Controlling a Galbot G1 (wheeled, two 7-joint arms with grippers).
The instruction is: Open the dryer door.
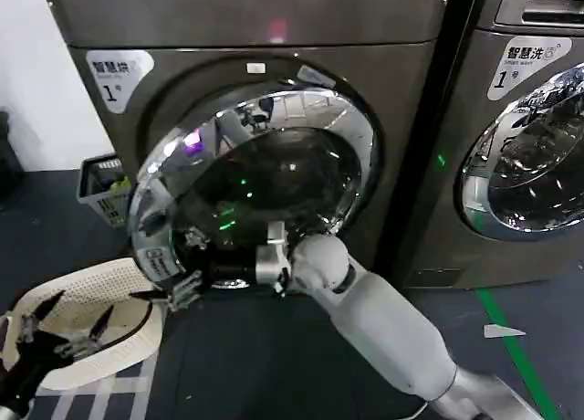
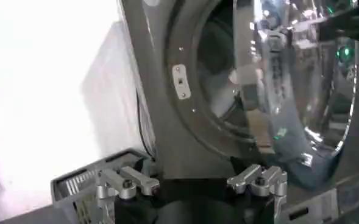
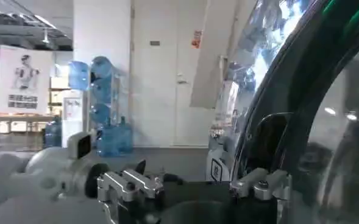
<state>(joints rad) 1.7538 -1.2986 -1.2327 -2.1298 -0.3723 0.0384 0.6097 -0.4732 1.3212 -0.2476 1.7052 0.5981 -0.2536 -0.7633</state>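
Smooth grey arm (image 1: 383, 333), silver pincer (image 1: 182, 290)

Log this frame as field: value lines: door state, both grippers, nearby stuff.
dryer door: partly swung open, chrome ring clear of the frame on its left side
dryer: bronze-grey, "1" sticker upper left, drum opening visible in the left wrist view
right gripper: open, at the door's lower left rim, arm reaching under the door
left gripper: open, low at the robot's left, above the white basket
second machine: to the right, door closed
grey crate: on floor, left of dryer
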